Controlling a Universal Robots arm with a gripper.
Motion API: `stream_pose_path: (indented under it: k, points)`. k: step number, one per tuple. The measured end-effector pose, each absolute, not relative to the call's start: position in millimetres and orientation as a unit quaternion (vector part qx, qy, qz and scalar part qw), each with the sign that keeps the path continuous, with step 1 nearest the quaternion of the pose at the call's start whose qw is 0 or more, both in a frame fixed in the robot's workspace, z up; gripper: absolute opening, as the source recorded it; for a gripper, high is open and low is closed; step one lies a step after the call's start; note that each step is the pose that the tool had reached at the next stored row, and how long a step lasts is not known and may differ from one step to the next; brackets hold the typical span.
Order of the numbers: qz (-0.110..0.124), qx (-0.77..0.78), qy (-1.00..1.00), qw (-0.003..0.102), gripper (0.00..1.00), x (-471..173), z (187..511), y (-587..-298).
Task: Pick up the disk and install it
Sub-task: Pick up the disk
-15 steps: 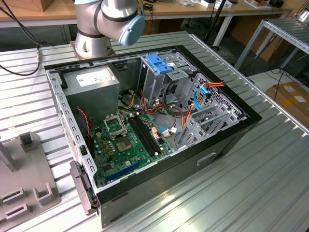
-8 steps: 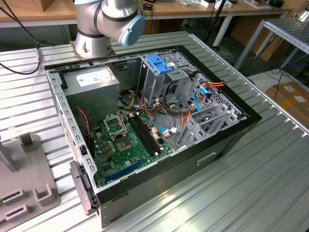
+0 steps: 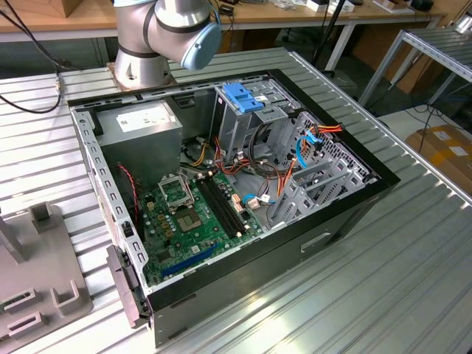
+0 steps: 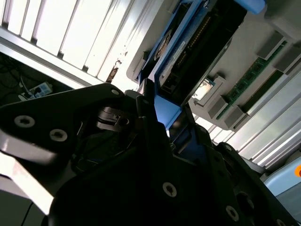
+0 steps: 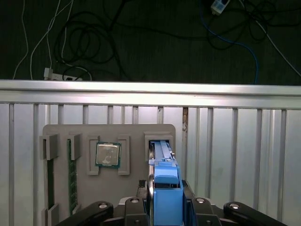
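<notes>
The disk [image 5: 161, 147] stands on edge in a slot of the grey holder block [image 5: 61, 132], with its blue plastic bracket [image 5: 167, 188] facing the camera. My gripper [image 5: 167, 203] is shut on that bracket, a black finger [image 5: 141, 207] pressed against each side. In the second wrist view the disk's black body [image 4: 202, 42] and blue edge [image 4: 164, 110] run away from the gripper [image 4: 162, 123] over the holder. The open computer case [image 3: 346, 214] lies on the metal table in the exterior view.
The holder block also carries a processor chip [image 5: 107, 154] and a memory stick [image 5: 71, 174]. Inside the case are a drive cage with a blue handle [image 3: 243, 96], a grey power-supply box [image 3: 140, 122], a green motherboard [image 3: 195, 214] and loose cables [image 3: 310, 140]. The arm's base [image 3: 140, 44] stands behind the case.
</notes>
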State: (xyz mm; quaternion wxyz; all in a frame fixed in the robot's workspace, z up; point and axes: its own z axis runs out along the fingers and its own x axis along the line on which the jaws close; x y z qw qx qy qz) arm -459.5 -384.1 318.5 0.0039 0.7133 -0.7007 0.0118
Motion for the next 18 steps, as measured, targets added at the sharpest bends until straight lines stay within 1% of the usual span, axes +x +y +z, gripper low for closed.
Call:
stream_pose_path:
  k: [4,18]
  points:
    - [0.012,0.713,-0.701,0.004,0.37,-459.5,320.4,-384.1]
    - [0.012,0.713,-0.701,0.004,0.37,-459.5,367.0,-384.1]
